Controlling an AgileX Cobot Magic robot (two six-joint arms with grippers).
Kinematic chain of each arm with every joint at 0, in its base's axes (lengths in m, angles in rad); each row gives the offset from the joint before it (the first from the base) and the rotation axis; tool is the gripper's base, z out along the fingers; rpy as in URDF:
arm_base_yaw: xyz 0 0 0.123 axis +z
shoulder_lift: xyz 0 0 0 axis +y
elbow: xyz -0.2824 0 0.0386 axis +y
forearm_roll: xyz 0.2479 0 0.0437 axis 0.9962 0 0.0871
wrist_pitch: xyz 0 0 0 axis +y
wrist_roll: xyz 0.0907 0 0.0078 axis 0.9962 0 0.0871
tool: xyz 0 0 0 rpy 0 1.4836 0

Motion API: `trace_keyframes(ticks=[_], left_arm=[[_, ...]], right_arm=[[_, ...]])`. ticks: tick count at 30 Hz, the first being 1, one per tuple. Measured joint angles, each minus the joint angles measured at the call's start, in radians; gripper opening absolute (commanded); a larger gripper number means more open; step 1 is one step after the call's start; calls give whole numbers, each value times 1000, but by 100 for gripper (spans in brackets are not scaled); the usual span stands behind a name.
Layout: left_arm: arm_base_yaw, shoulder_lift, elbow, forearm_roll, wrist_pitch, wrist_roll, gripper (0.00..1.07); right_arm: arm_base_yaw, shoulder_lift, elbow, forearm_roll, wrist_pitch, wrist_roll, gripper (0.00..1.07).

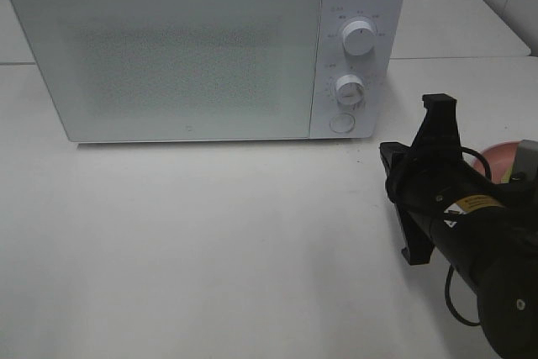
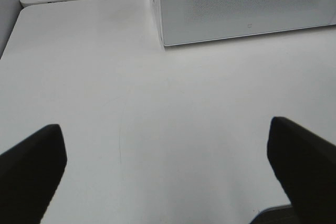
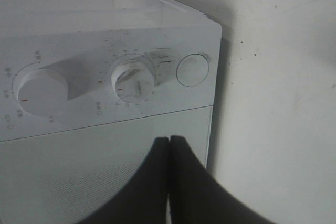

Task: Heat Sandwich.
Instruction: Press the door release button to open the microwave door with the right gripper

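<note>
The sandwich is out of view in all three pictures. The white microwave (image 1: 168, 48) stands at the back of the table with its door closed. My right gripper (image 1: 439, 103) hovers to the right of its control panel, fingers pressed together on nothing and pointing toward the microwave. In the right wrist view the shut gripper (image 3: 169, 141) sits just before the door's edge, below the round button (image 3: 191, 70) and the lower knob (image 3: 134, 82). My left gripper (image 2: 164, 127) is open over bare table, in front of the microwave's left corner (image 2: 163, 40). It does not appear in the exterior view.
A sliver of a pink plate (image 1: 496, 157) shows behind my right arm at the table's right edge. The panel carries an upper knob (image 1: 360, 39), a lower knob (image 1: 349, 88) and a round button (image 1: 341, 122). White table (image 1: 210, 241) lies before the microwave.
</note>
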Motion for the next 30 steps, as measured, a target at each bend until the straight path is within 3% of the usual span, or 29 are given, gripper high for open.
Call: trace_keyframes(ticks=[7, 20, 30], left_arm=[[0, 0, 0, 0, 0, 0, 101], [0, 0, 0, 0, 0, 0, 101], [0, 0, 0, 0, 0, 0, 101]], right_arm=[[-30, 1, -13, -13, 69, -4, 0], [-172, 3, -118, -135, 224, -73, 0], [-201, 148, -230, -184, 221, -32, 0]])
